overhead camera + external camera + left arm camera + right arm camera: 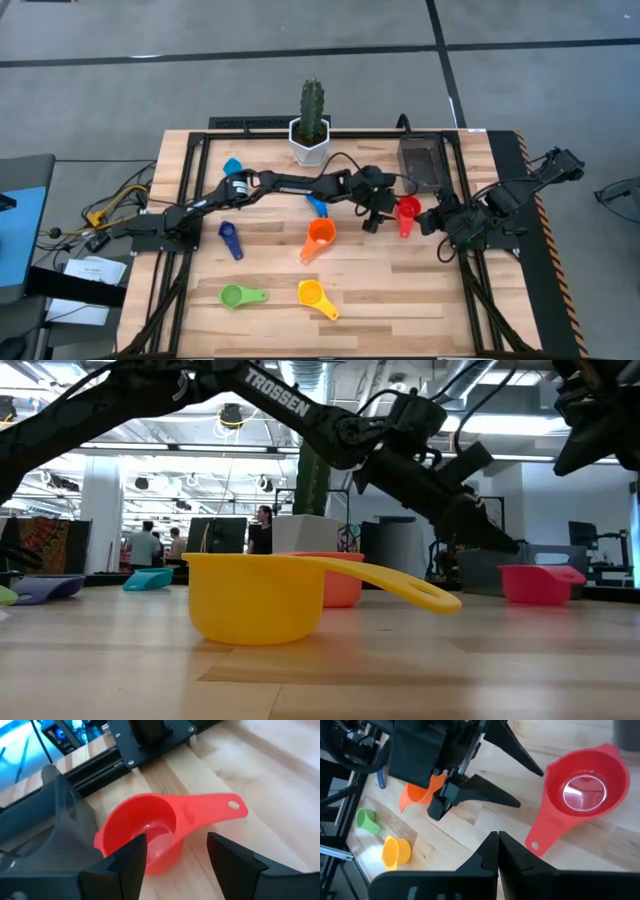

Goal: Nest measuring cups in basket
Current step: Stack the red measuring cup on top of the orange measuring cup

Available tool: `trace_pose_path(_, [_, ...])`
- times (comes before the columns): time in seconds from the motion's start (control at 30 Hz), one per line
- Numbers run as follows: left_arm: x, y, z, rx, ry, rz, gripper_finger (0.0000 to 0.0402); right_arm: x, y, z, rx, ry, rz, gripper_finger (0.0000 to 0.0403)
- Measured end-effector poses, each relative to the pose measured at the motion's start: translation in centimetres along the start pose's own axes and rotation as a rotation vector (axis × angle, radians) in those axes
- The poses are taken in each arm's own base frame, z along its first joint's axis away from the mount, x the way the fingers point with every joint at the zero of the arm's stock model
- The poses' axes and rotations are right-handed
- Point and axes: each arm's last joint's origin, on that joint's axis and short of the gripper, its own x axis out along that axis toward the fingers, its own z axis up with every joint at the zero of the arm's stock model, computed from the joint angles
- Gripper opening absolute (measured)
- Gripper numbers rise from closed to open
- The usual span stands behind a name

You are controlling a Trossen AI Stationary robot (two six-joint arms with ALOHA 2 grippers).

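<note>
Left arm is stretched long across the table from its base at the left, left gripper (pixel 377 212) hanging just left of the red cup (pixel 406 213) with fingers (pixel 131 861) half open — nothing held, cup sits on the wood between and beyond them. Right arm folded at the right edge, right gripper (pixel 432 222) just right of the red cup, fingers (pixel 487 854) pressed together, empty. Cups are glossy moulded plastic, round bowls with flat handles: orange cup (pixel 318 237) mid-table, yellow cup (pixel 315 296) and green cup (pixel 238 296) near side, dark blue cup (pixel 230 238) left, light blue cup (pixel 233 166) far left, blue cup (pixel 317 206) partly under the arm. Basket (pixel 421 160) — dark, translucent, rectangular — sits far right, beside the white cactus pot (pixel 309 143). Table (pixel 270 330) is pale wood planks on black rails; grey floor around, people in the room behind.
</note>
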Motion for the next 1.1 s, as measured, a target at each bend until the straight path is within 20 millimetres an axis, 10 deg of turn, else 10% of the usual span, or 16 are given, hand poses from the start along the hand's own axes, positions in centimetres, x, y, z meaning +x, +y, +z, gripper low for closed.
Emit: trace_pose_path(1.1, [2.3,-1.7,-3.4,0.351,0.055,-0.012,0.0190,0.1,0.0,-0.1,0.079,0.032,-0.007,0.0024])
